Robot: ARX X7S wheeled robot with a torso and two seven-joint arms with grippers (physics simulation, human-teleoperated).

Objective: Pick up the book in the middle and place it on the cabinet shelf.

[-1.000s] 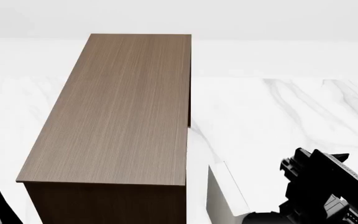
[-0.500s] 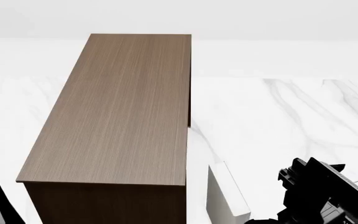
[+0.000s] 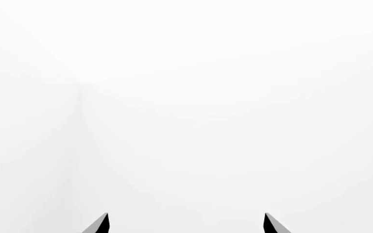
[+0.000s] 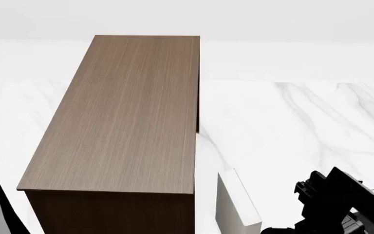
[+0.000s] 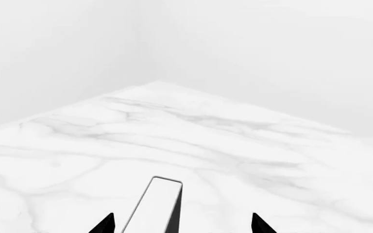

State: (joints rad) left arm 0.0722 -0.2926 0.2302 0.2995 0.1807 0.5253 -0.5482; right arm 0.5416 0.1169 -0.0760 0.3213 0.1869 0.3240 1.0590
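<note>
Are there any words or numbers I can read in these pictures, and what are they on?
None: no words, numbers or signs show anywhere.
The cabinet has only plain wood grain.
The book shows a bare pale edge with no title.
The marble table has only grey veins.
Neither the left pincer nor the right pincer has any label.

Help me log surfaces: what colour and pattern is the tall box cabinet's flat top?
Brown wood grain cabinet top, clearest in the head view.

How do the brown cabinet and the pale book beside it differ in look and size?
The cabinet is dark brown wood-grain; the book is pale, off-white to grey. The cabinet is far larger and taller; the book is a slim block standing low at its right. Both stand on the marble surface.
</note>
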